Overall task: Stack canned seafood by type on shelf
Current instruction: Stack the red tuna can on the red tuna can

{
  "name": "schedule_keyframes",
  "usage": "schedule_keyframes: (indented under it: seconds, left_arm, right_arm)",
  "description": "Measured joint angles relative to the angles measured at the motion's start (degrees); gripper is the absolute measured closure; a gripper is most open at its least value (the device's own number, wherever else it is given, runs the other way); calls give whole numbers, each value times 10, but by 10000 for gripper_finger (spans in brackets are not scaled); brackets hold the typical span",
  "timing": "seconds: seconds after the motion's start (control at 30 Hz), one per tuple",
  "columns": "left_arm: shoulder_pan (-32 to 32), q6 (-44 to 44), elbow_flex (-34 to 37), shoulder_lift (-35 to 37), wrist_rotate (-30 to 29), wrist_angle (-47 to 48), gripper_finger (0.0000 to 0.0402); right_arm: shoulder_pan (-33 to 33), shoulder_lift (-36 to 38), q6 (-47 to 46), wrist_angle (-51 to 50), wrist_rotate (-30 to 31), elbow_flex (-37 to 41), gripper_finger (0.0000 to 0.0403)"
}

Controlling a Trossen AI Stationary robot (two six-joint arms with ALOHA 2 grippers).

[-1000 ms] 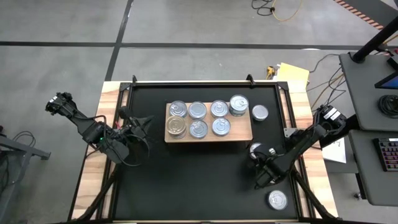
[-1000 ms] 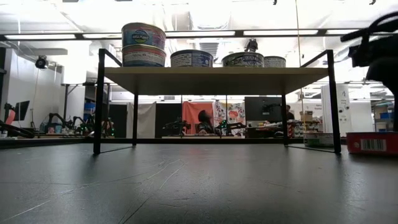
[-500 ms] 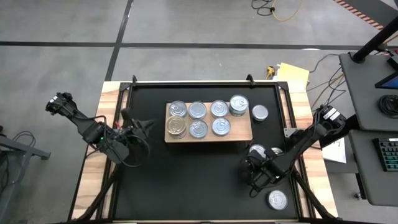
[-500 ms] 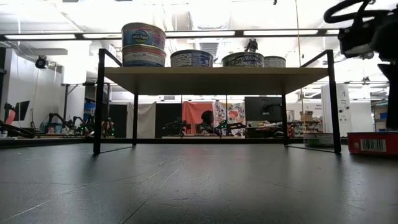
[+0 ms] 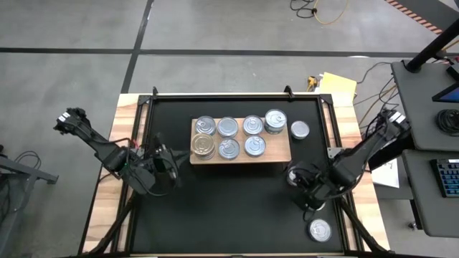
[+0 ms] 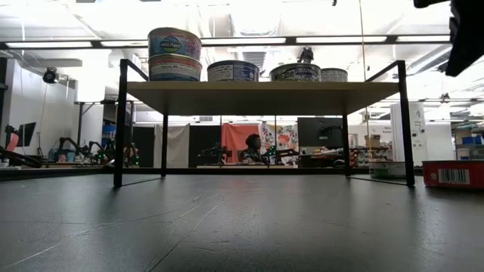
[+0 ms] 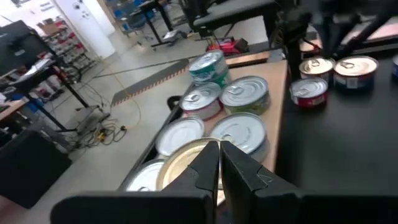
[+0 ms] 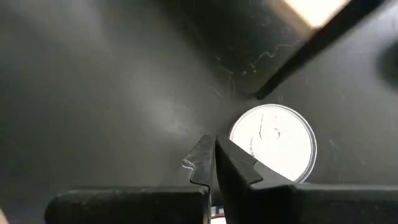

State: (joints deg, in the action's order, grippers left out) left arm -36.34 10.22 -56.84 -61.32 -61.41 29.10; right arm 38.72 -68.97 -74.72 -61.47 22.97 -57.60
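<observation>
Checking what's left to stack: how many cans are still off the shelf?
4: one on the mat beside the shelf's right end, two by the right gripper, one at the mat's bottom right in the high view. The right arm may hide another.

Right gripper point(image 8: 214, 163) seen from wrist, dark fingers point(image 8: 200, 163) pressed together, nothing held between them. Black mat point(image 8: 93, 93) spread beneath, faint scratches caught in light. One round tin point(image 8: 273, 151) seen just beyond fingertips, silver lid facing up, pull-tab faintly made out on top. Tin not touched by fingers, narrow gap kept. Dark straight bar point(image 8: 311, 53) seen crossing beyond tin, pale wood patch point(image 8: 314, 9) glimpsed behind it.
</observation>
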Motion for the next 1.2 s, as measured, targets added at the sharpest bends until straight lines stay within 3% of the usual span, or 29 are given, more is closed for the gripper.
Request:
schedule_keyframes:
  seconds: [0.23,0.67,1.0,1.2]
  left_arm:
    - [-4,26,0,-45,7,0,401]
    - [-62,103,-11,-137,9,-11,401]
    - [-71,54,-81,-201,3,-3,401]
    - [-74,53,-129,-232,-40,48,401]
  right_arm:
    - [2,20,-76,8,-21,-5,394]
    - [2,-112,-138,-12,-54,-12,394]
    - [1,-185,-128,-29,-49,2,394]
    - [-1,-225,-124,-29,-36,2,394]
